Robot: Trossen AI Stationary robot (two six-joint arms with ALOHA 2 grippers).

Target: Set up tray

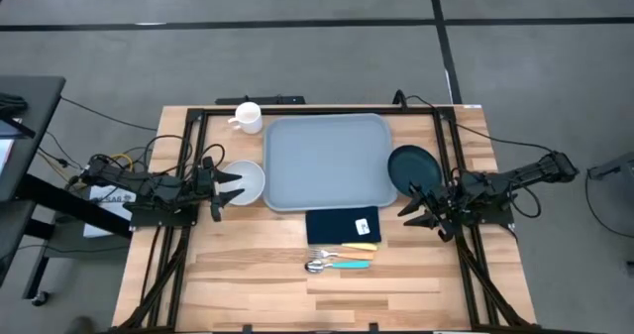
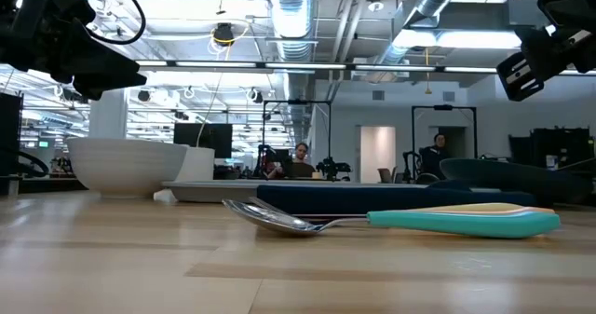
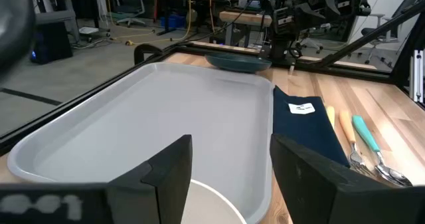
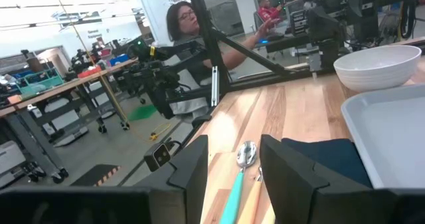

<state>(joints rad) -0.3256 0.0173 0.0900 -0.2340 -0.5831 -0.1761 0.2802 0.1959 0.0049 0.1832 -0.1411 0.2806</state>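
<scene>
Tray sat empty at frame centre; left end effector, fingers spread, hovered over the white bowl and should descend squarely onto its rim. Right end effector waited released beside the plate.

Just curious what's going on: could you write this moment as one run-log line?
tray: empty, mid-table | left gripper: open, over bowl | right gripper: open, beside plate | nothing held

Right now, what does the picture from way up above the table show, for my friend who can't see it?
An empty grey-blue tray sits mid-table between two open robot claws, left and right. Around it lie a white bowl, mug, teal plate, navy napkin and cutlery.
</scene>
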